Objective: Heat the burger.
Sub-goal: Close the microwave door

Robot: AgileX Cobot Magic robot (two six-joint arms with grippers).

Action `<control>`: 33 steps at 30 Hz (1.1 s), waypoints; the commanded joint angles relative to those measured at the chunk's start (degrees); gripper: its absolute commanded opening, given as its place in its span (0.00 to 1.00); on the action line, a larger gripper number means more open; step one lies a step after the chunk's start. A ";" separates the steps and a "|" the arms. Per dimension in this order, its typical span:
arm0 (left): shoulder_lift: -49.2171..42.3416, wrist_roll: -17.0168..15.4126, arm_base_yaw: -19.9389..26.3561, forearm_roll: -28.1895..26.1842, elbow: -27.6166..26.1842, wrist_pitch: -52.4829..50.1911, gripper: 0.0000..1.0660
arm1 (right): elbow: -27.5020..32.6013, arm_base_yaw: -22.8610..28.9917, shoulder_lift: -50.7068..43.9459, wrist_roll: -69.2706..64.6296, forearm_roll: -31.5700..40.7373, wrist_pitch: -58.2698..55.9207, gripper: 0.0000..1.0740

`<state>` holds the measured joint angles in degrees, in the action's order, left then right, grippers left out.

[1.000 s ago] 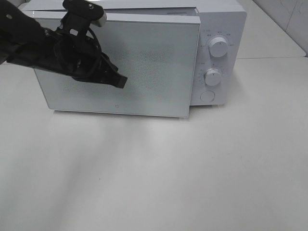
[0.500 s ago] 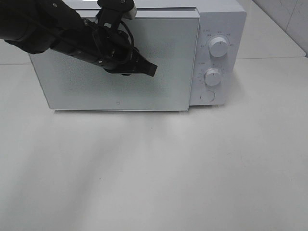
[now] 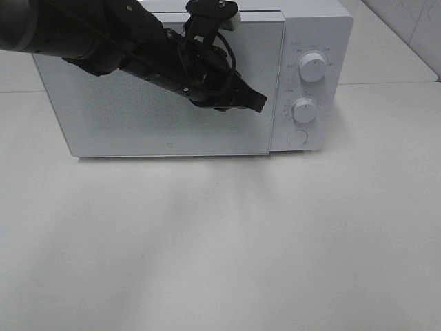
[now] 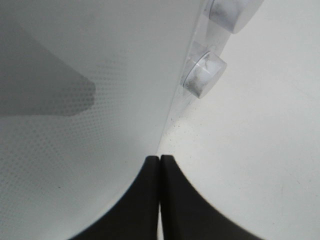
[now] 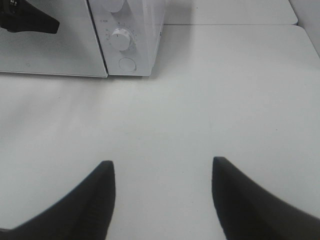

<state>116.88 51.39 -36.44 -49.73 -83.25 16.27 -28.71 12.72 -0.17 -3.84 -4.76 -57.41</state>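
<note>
A white microwave (image 3: 318,19) stands at the back of a pale table (image 3: 275,241). Its big frosted door (image 3: 138,121) looks nearly shut, with its right edge still a little out from the front. To the right of the door there are two round knobs, one upper (image 3: 313,69) and one lower (image 3: 304,109). A round button (image 3: 296,138) sits under them.

The burger does not show in any picture. You cannot see through the door, so I cannot tell where the burger is.

The left arm is black and reaches across the front of the door from the left side. The left gripper (image 3: 256,103) is near the right edge of the door, just beside the lower knob. Its two fingers are pressed together with nothing between them. In the left wrist view the tips sit right by the door's edge. I cannot tell if they touch the door.

The right gripper (image 5: 162,162) shows only in its own wrist view. It hangs over a bare part of the table, well apart from the microwave. Its two fingers are spread wide and hold nothing. From there you can see the microwave's front far off, with the tip of the left gripper in front of the door.
</note>
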 commanded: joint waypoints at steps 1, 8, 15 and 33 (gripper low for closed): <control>0.46 3.38 1.49 2.58 -2.06 -10.89 0.00 | 0.11 -0.06 -1.49 0.52 -0.23 0.11 0.51; 0.52 3.38 1.49 2.46 -2.06 -17.30 0.00 | 0.11 -0.06 -1.49 0.52 -0.23 0.11 0.51; 0.86 3.38 1.49 2.46 -2.12 -17.30 0.00 | 0.11 -0.06 -1.49 0.52 -0.23 0.11 0.51; 1.83 3.32 1.49 11.52 -5.67 1.03 0.00 | 0.11 -0.06 -1.49 0.52 -0.23 0.11 0.51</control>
<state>118.89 52.25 -37.18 -43.66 -87.38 20.11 -28.71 12.72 -0.17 -3.84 -4.76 -57.41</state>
